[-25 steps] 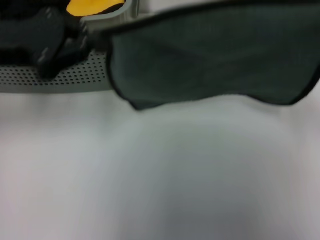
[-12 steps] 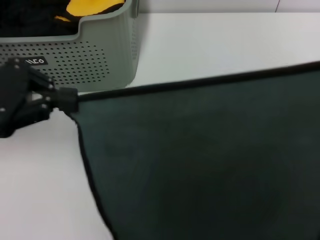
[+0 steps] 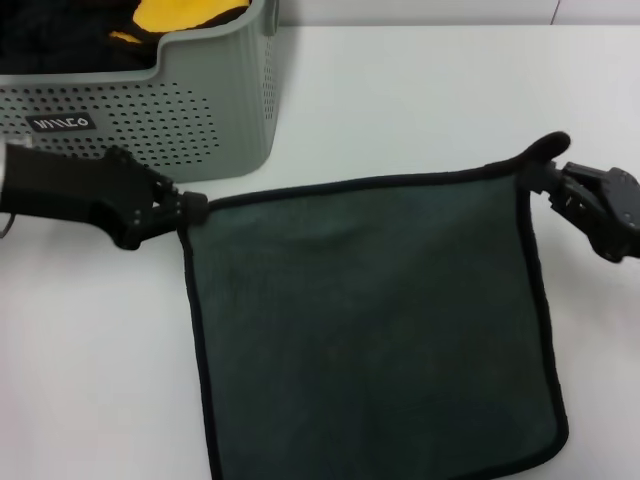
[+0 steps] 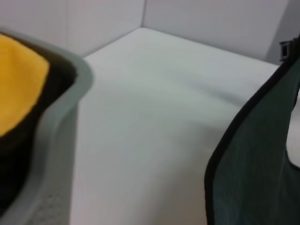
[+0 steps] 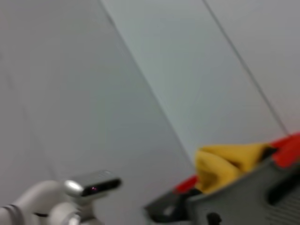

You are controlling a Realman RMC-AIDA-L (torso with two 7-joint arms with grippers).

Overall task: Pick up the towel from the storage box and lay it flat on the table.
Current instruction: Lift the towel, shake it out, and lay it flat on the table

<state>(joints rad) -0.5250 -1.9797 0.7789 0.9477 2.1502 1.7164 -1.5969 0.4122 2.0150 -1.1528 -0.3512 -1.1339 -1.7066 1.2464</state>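
The storage box (image 3: 215, 105) sits far left on the table (image 3: 400, 90), a yellow cloth (image 3: 180, 12) inside. My left gripper (image 3: 185, 210) and right gripper (image 3: 545, 180) each pinch a far corner of the towel (image 3: 370, 320), held up just right of the box. Bare tabletop lies all round its edges.

the towel (image 3: 370, 320) was a dark grey-green square with thin black edging, hanging by its far corners over the table (image 3: 420, 100), far right corner bunched up. the storage box (image 3: 190, 110), pale grey-green with dotted perforated walls and a small black label, stood upright at the far left, just beside the towel's far left corner.
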